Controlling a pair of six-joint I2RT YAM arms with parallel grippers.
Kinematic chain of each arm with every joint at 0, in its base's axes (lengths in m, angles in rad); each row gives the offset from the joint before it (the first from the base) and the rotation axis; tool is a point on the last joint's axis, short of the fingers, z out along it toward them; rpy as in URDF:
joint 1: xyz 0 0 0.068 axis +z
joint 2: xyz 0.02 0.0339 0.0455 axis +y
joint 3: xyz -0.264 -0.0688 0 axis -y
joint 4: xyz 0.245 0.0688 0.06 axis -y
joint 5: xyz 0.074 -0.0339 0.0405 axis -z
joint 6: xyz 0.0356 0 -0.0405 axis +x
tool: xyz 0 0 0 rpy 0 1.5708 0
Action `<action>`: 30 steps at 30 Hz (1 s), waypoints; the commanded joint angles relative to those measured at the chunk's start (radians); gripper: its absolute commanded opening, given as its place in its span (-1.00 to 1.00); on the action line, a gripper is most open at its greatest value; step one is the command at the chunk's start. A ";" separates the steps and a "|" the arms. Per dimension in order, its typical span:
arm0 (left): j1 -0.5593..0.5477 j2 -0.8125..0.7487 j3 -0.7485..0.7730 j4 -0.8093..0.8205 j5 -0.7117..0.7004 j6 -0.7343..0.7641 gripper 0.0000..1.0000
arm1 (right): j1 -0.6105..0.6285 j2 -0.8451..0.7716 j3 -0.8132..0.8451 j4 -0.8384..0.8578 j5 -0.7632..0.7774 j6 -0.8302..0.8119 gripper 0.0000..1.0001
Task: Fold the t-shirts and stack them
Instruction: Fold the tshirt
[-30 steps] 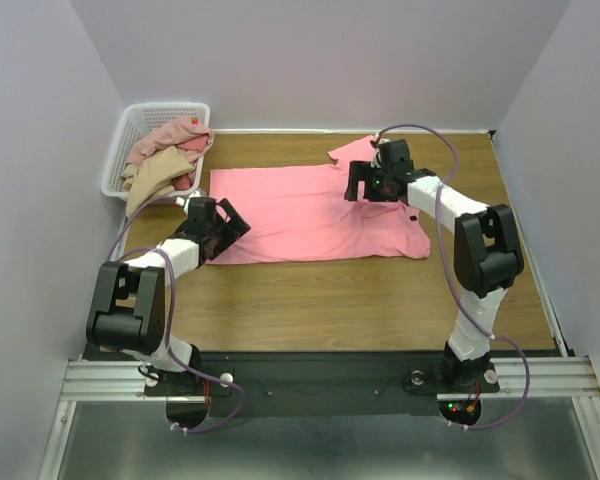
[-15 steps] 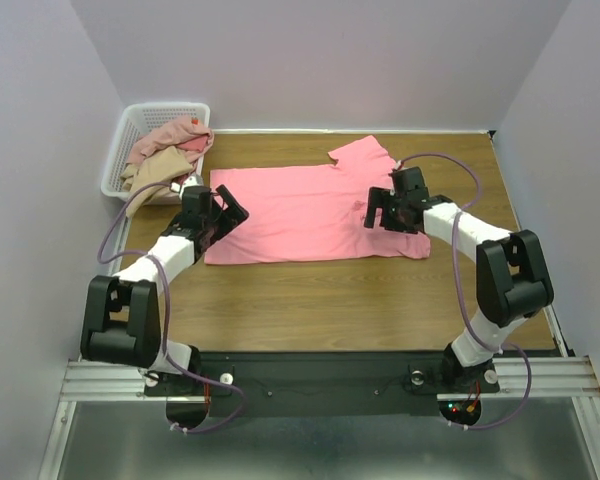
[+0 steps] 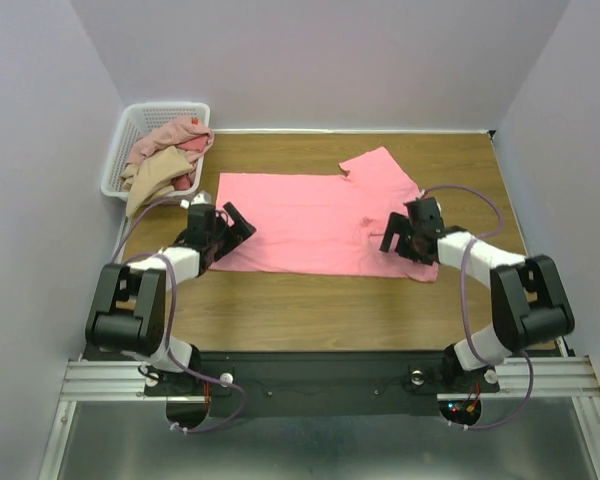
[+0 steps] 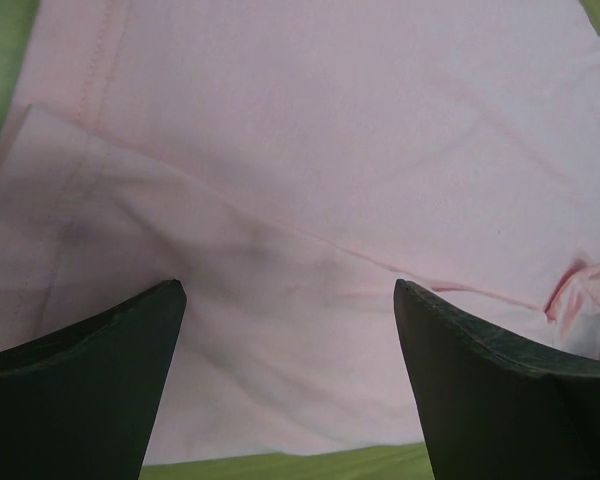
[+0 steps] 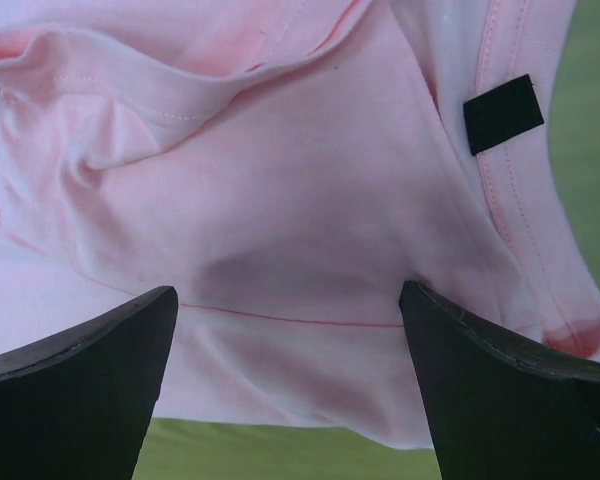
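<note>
The t-shirt (image 3: 320,215) is salmon-pink, the table (image 3: 330,295) wood-grain brown, the basket (image 3: 117,158) white lattice.

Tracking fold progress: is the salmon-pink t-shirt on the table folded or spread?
Spread: the salmon-pink t-shirt lies flat across the table, one sleeve sticking out.

The pink t-shirt (image 3: 315,220) is soft, matt cotton with stitched hems. The table (image 3: 330,300) under it is smooth wood with a faint sheen. At far left, the basket (image 3: 120,150) is white plastic lattice, holding crumpled cloth shirts (image 3: 165,150). The near rail (image 3: 330,378) is ribbed bare metal.
</note>
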 commanded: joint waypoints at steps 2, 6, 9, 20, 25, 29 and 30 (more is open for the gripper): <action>-0.042 -0.153 -0.168 -0.088 0.001 -0.057 0.97 | 0.001 -0.169 -0.199 -0.098 0.036 0.147 1.00; -0.095 -0.334 -0.249 -0.249 -0.054 -0.119 0.97 | 0.000 -0.285 -0.285 -0.179 0.064 0.207 1.00; -0.130 -0.461 -0.294 -0.338 -0.115 -0.166 0.97 | 0.000 -0.408 -0.310 -0.269 0.105 0.239 1.00; -0.171 -0.692 -0.009 -0.626 -0.333 -0.177 0.97 | 0.004 -0.481 -0.120 -0.267 -0.156 0.126 1.00; -0.170 -0.670 0.022 -0.613 -0.350 -0.163 0.97 | 0.036 -0.373 -0.106 -0.181 -0.179 0.127 1.00; -0.170 -0.638 0.031 -0.596 -0.339 -0.153 0.97 | 0.062 -0.260 -0.064 -0.128 -0.189 0.140 1.00; -0.168 -0.632 0.034 -0.599 -0.339 -0.151 0.97 | 0.062 -0.244 -0.054 -0.127 -0.182 0.140 1.00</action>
